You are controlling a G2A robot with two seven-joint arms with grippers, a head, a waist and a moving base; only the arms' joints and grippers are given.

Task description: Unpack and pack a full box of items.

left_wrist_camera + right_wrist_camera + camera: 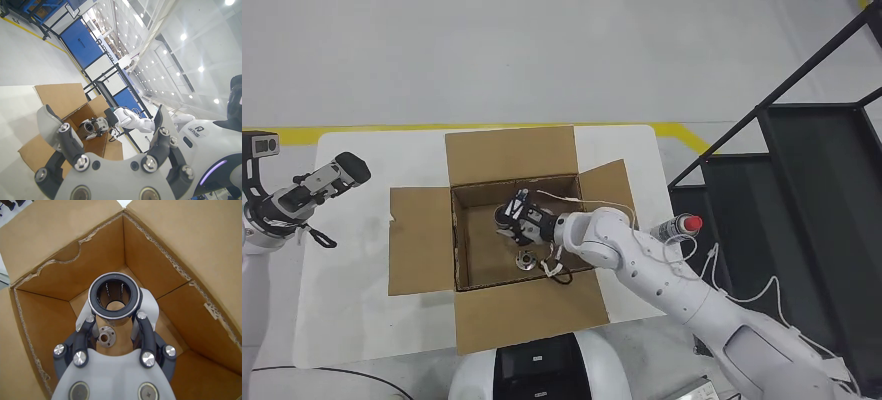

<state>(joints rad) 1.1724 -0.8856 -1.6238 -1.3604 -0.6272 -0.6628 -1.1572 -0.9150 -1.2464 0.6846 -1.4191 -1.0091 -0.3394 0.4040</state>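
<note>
An open cardboard box [422, 240] stands in the middle of the white table, its flaps folded out. My right gripper [113, 311] hangs inside the box, shut on a steel linear bearing [114, 294] with a black end ring and ball rows inside. The same bearing [510, 214] sits near the box's far wall in the top view, and the left wrist view shows the bearing [88, 127] too. A small metal flange [105, 336] lies on the box floor below it, and the flange [527, 262] shows near the front wall. My left gripper [102, 121] is open and empty, held above the table's left edge.
A spray can with a red cap [679, 227] lies at the table's right edge. Dark metal stairs [802, 200] stand close on the right. A yellow floor line [342, 130] runs behind the table. The box walls [151, 262] close in around my right gripper.
</note>
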